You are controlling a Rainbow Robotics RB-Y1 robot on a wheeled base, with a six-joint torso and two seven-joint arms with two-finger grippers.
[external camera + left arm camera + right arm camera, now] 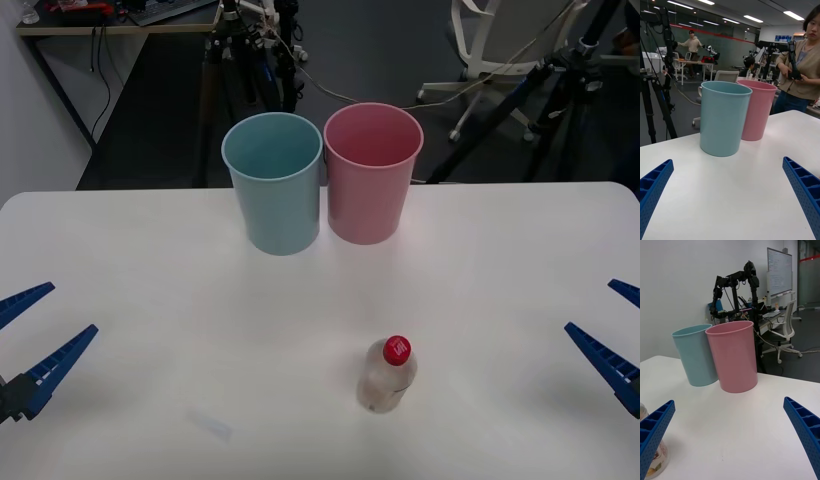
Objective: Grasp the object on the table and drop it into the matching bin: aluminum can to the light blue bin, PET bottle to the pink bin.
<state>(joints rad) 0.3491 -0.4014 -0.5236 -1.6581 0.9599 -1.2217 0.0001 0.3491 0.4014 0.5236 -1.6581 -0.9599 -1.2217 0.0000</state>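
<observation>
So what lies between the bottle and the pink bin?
Nothing: in the front view, only bare white table separates the upright PET bottle from the pink bin.

a red-capped clear bottle (387, 376), white table (150, 260), light blue bin (273, 183), pink bin (372, 172), blue ribbed fingers (55, 365).

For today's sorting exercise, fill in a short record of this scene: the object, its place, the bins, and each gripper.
object: PET bottle with red cap, upright
place: on the table, near side, nearer the right arm
bins: light blue bin and pink bin side by side at the far edge
left gripper: fingers open, raised over the left edge
right gripper: fingers open, right edge
</observation>
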